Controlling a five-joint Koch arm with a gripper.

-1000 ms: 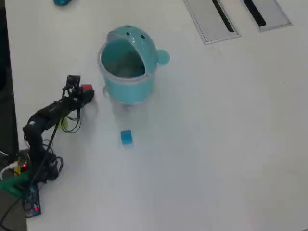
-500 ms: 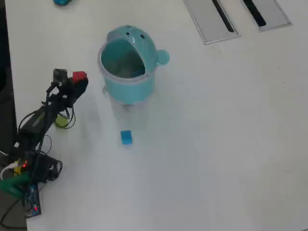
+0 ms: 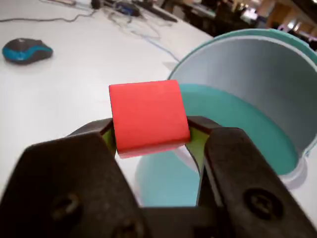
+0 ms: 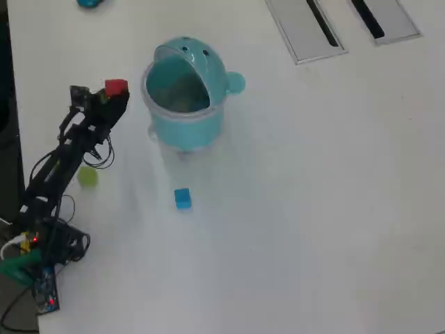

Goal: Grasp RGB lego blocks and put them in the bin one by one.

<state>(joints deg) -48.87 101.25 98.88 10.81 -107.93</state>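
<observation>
My gripper point(image 3: 151, 131) point(image 4: 115, 94) is shut on the red lego block point(image 3: 147, 115) point(image 4: 115, 88) and holds it raised in the air, left of the bin in the overhead view. The teal bin point(image 4: 184, 94) point(image 3: 247, 114) stands with its domed lid flipped back and its mouth open; in the wrist view its rim lies just beyond and to the right of the red block. On the table lie the blue block point(image 4: 182, 198), below the bin, and the yellow-green block point(image 4: 87, 177), partly behind my arm.
Two grey slotted panels point(image 4: 306, 28) lie at the top right of the overhead view. A teal-blue mouse point(image 3: 26, 50) point(image 4: 89, 3) rests at the far left. My arm's base and cables point(image 4: 38, 257) fill the lower left corner.
The gripper has risen with the red block and moved towards the top of the overhead view. The arm has stretched up, uncovering the yellow-green block. Bin and blue block have not moved.
</observation>
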